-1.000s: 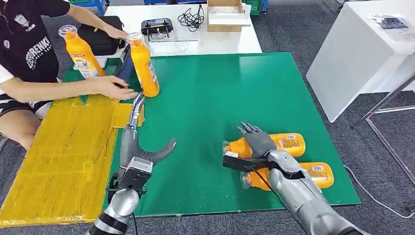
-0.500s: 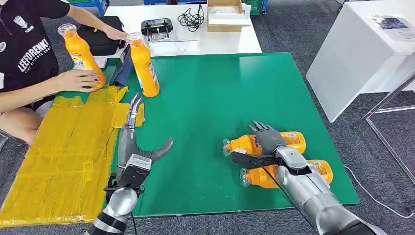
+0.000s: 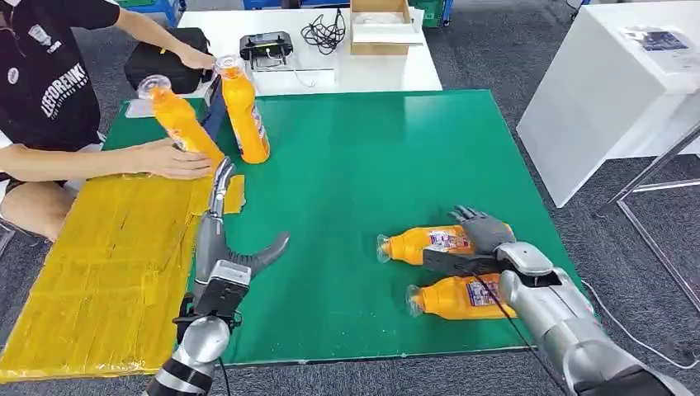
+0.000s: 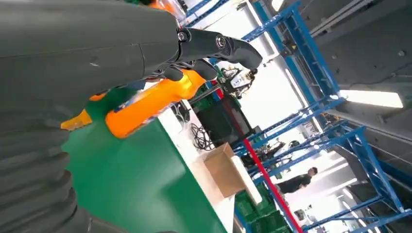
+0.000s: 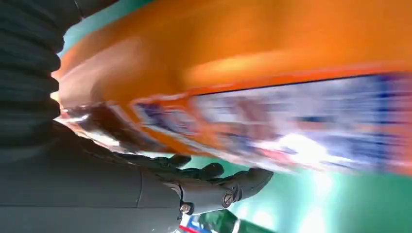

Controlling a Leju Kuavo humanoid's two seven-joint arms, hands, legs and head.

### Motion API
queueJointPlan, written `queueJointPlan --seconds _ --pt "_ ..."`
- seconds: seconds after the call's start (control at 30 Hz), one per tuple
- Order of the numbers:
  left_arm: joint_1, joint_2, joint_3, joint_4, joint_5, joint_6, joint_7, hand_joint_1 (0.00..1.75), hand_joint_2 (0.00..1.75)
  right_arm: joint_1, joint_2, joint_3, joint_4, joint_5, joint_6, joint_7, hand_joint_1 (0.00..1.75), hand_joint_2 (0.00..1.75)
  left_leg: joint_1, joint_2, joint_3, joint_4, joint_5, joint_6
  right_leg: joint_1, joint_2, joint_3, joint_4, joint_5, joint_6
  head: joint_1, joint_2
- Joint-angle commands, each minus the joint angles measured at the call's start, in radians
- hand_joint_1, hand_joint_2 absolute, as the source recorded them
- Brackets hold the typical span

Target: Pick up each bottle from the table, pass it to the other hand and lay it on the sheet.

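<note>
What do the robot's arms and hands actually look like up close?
Both arms are jointed silver-grey segments with black parts. The left hand and right hand are dark grey, each with slim jointed fingers and a thick thumb. A thin black cable runs along the right forearm. The wrist cameras show grey ribbed covers behind each hand.

My left hand takes up much of the frame, dark fingers stretched out and apart, holding nothing; beyond them I see an orange bottle on the green table; a cardboard box sits farther off beside black cables; blue racking rises behind.
</note>
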State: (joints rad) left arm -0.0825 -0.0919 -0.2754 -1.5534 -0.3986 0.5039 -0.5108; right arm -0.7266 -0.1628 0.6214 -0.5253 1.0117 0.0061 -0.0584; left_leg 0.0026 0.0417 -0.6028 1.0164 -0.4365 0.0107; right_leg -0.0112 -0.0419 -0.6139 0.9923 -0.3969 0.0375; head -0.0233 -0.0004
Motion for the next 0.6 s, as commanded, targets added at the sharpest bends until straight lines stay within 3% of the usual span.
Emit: queueJointPlan --seconds 0.03,0.23,0.27,0.3,0.33,0.6 --pt "-0.026 0.002 0.004 0.042 0.009 0.003 -0.006 0.0 1.75 -0.03 -0.034 0.004 0.095 -0.007 0.036 -0.009 0.0 1.75 0.0 -0.004 0.003 -0.001 0.0 -0.001 0.0 0.001 0.003 -0.001 -0.001 -0.001 0.0 0.0" --pt "-0.026 0.002 0.003 0.043 0.009 0.003 -0.006 0.0 1.75 -0.028 -0.033 0.004 0.096 -0.008 0.036 -0.009 0.0 1.75 0.0 -0.003 0.002 -0.001 0.0 0.0 0.0 0.001 0.002 -0.001 0.0 -0.001 0.0 0.0" --pt "-0.026 0.003 0.001 0.043 0.011 0.002 -0.007 0.0 1.75 -0.028 -0.03 0.002 0.097 -0.01 0.036 -0.01 0.19 1.75 0.001 -0.004 0.004 -0.001 0.0 -0.001 0.0 0.002 0.004 -0.001 -0.001 -0.001 0.0 0.0" --pt "-0.029 0.003 -0.001 0.044 0.013 0.0 -0.009 0.0 1.75 -0.025 -0.03 -0.004 0.098 -0.015 0.032 -0.011 1.52 1.75 0.001 -0.004 0.003 -0.001 0.0 -0.001 0.0 0.001 0.003 -0.001 -0.001 -0.001 0.0 0.0" --pt "-0.036 0.003 -0.009 0.048 0.017 -0.003 -0.012 0.0 1.75 -0.018 -0.023 -0.013 0.113 -0.024 0.028 -0.011 1.68 1.75 0.001 -0.005 0.004 -0.001 0.0 -0.001 0.0 0.001 0.004 -0.001 -0.001 -0.001 0.0 0.0" --pt "-0.055 -0.009 -0.035 0.062 0.025 -0.006 -0.012 0.0 1.75 0.036 0.031 0.031 0.151 0.042 -0.08 0.044 1.75 1.75 0.002 -0.006 0.006 -0.003 0.0 -0.001 0.001 0.0 0.007 -0.003 -0.001 -0.002 0.0 0.0"
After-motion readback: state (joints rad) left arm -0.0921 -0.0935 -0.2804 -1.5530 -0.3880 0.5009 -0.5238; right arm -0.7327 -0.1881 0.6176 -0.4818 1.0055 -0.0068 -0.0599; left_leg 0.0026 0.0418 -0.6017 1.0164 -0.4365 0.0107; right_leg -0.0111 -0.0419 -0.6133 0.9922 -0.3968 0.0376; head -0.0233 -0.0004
